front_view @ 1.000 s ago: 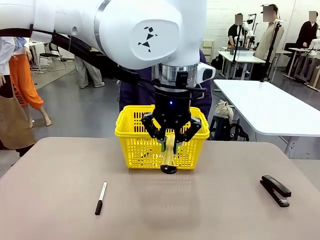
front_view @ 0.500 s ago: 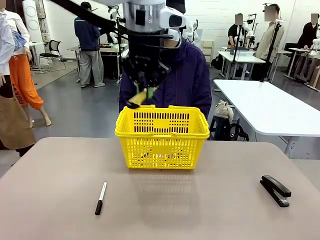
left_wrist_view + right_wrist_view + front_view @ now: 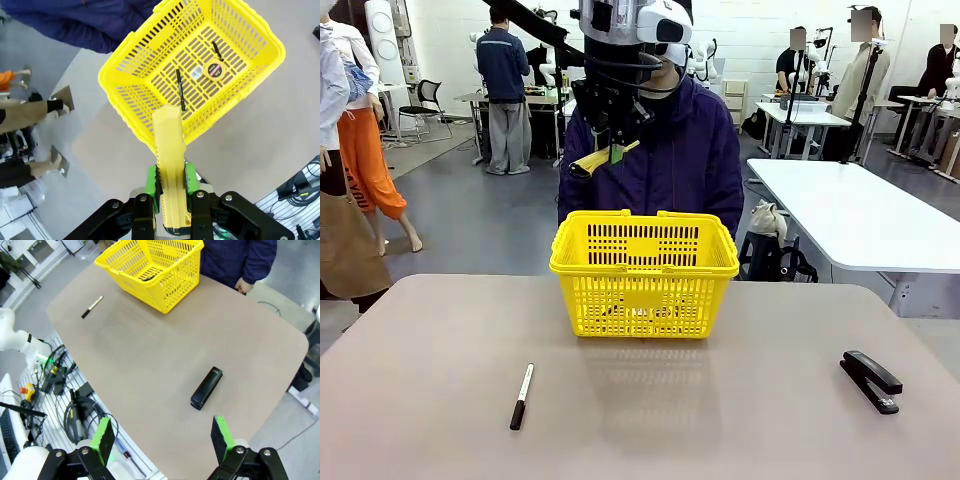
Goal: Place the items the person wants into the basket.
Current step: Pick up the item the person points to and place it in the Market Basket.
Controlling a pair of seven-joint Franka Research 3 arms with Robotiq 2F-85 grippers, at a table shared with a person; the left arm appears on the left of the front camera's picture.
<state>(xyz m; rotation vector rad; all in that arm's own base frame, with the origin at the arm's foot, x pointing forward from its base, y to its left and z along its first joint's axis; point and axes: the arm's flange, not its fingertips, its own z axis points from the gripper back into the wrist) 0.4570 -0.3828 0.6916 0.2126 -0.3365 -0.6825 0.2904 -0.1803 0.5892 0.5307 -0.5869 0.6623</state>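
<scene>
My left gripper hangs high over the back left of the yellow basket, in front of the person. It is shut on the yellow utility knife, which lies nearly level with its black tip to the left. In the left wrist view the knife sticks out between the green pads of the gripper, over the basket's near rim. On the basket floor lie the tape measure and the thin black pen. My right gripper is open high above the table.
A white marker with a black cap lies on the table at the front left. A black stapler lies at the right, also seen as the stapler. The person's hand rests at the table's far edge.
My left gripper rose with the knife from lower down in front of the basket to well above it. The knife swung from pointing down to nearly level.
</scene>
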